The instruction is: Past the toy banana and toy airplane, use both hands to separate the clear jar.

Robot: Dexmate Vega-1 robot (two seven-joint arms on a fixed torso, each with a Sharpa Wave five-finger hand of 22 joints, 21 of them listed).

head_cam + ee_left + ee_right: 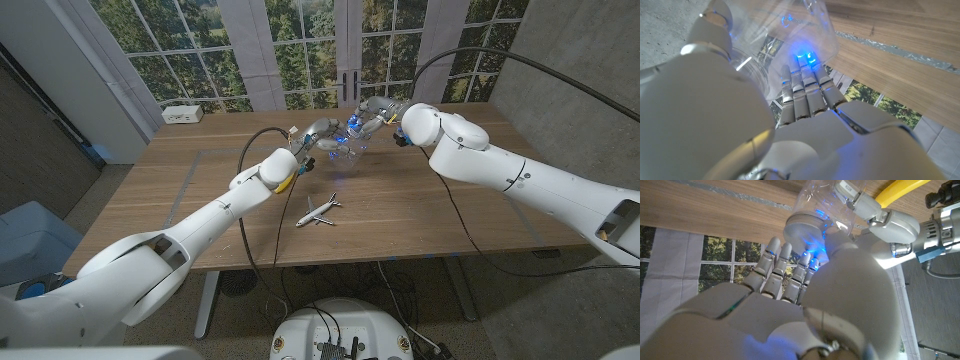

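Clear jar (344, 148) is up off the counter (420, 200), held betw both hands just beyond the toy airplane (318, 210); toy banana (285, 178) sits by the L wrist, airplane-side of the jar. L hand (318, 138) wraps the jar body; in L wrist view its fingers (805, 95) lie along the clear wall. R hand (378, 116) has fingers closed round the lid (804, 227) end. Looks like the twist/pull-apart step. To do it well: keep L grip firm but not crushing the thin plastic, turn w/ R only, keep jar axis steady, pull apart straight, stay above the airplane.
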